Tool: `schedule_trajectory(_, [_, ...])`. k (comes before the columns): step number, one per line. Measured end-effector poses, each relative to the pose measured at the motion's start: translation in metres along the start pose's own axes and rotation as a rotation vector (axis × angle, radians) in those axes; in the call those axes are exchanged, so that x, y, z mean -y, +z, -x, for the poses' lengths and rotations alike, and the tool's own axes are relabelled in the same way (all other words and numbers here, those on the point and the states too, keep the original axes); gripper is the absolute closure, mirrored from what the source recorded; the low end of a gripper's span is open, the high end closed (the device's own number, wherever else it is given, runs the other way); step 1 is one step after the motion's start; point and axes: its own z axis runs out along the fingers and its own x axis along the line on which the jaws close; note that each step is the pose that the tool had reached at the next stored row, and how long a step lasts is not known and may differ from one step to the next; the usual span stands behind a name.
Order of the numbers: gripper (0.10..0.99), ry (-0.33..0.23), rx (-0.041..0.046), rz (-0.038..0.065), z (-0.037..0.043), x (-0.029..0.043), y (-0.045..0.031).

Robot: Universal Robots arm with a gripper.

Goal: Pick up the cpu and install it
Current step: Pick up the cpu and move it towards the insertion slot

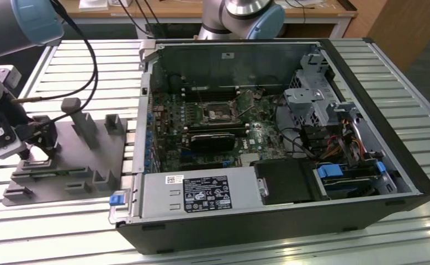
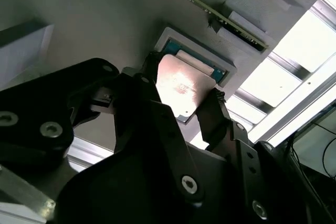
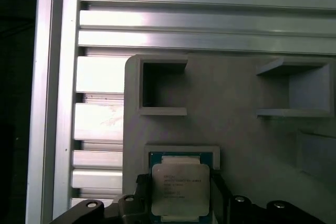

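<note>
The pincer (image 2: 181, 97) has its 2 black fingers (image 2: 215, 114) at opposite edges of the cpu (image 2: 181, 80), but it is wide open and not yet gripping the chip. In both wrist views the cpu (image 3: 180, 184) shows its shiny silver top and a blue-green rim, and it sits within the pale raised frame of a square pocket in the grey fixture plate (image 3: 241, 135). It has not left the pocket floor.

In the exterior view the arm comes in from that view's left. The pincer (image 1: 34, 152) is low over the near left part of the fixture plate (image 1: 89, 160), which lies flat on the slatted aluminium tabletop (image 1: 89, 61). Upright pegs (image 1: 78, 118) rise from the plate just beside the pincer. A black cable (image 1: 91, 72) loops from the arm above them.

To the exterior view's right of the plate, just beside it, an open computer case (image 1: 402, 138) lies on its side. Inside it is the green motherboard (image 1: 172, 138), with the dark square socket (image 1: 216, 114) near its middle, well apart from the pincer. A grey power supply (image 1: 200, 193) fills the near corner of the case. A 2nd arm's base (image 1: 244, 16) stands behind the case.
</note>
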Motion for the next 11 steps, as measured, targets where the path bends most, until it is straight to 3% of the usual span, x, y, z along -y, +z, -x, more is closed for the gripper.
schedule_trajectory(1, [0.463, 0.000, 0.0001, 0.000, 0.0001, 0.0000, 0.0002])
schedule_trajectory(2, [0.529, 0.000, 0.0002, 0.000, 0.0002, 0.0000, 0.0004])
schedule_trajectory(11, [0.549, 0.000, 0.0005, 0.002, 0.0012, 0.0001, -0.0023])
